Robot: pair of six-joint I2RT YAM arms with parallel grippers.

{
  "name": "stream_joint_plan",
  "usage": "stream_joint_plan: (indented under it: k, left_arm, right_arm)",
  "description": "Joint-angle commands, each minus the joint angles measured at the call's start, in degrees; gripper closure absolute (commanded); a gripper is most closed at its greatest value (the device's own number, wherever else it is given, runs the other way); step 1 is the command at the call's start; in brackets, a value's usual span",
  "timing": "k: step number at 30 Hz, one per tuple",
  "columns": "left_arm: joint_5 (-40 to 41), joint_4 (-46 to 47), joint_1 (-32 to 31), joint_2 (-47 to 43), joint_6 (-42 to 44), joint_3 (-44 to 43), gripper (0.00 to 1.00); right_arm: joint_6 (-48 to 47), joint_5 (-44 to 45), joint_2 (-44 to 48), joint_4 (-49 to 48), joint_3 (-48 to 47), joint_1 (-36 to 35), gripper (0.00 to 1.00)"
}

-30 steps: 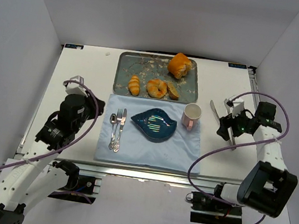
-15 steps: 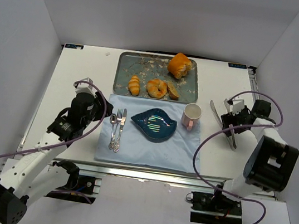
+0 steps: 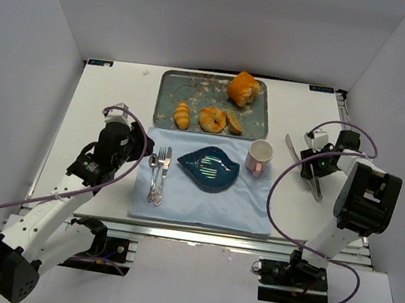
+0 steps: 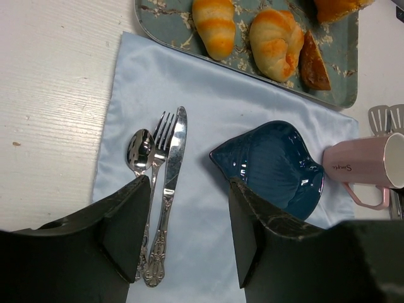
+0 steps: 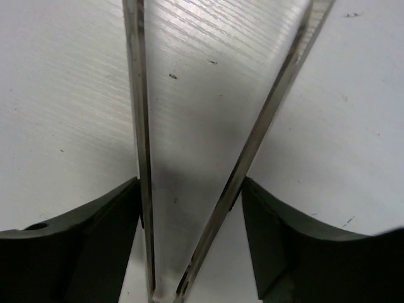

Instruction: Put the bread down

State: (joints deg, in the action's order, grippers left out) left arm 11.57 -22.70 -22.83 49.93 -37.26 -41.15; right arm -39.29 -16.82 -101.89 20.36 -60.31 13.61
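Several pieces of bread lie on the patterned tray at the back: a big orange loaf, a striped roll, a croissant and a brown slice. The left wrist view shows the roll, the croissant and the slice. A blue shell-shaped plate sits on a pale blue cloth. My left gripper hovers open over the cloth's left side. My right gripper straddles the metal tongs, and both fingers touch the tongs' arms.
A spoon, fork and knife lie side by side on the cloth, left of the plate. A pink mug lies at the plate's right. White walls close in the table on three sides.
My left gripper has opened and moved right, to the cloth's edge by the cutlery. My right arm has swung in over the tongs and its jaws have narrowed onto their arms.
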Motion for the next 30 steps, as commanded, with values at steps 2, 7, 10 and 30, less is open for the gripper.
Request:
stream_joint_plan:
  k: [2,7,10,30]
  left_arm:
    - [0.6,-1.3,0.6,-1.7,0.9,-2.2,0.38]
    - [0.7,-2.0,0.8,-2.7,1.0,-2.4,0.38]
    - [0.9,-2.8,0.8,-3.3,1.0,-3.0,0.38]
    - [2.2,-6.0,0.9,-6.6,-0.5,-4.8,0.38]
  right_arm:
    - [0.4,2.8,-2.0,-0.4,0.5,-0.6,0.38]
    - [-1.4,4.1,-1.7,-0.4,1.8,-0.6,0.72]
    - [-0.9,-0.6,0.9,4.0,-1.3,-0.5,0.84]
    - [18.3,-22.5,5.9,21.0,-35.5,-18.1,0.55]
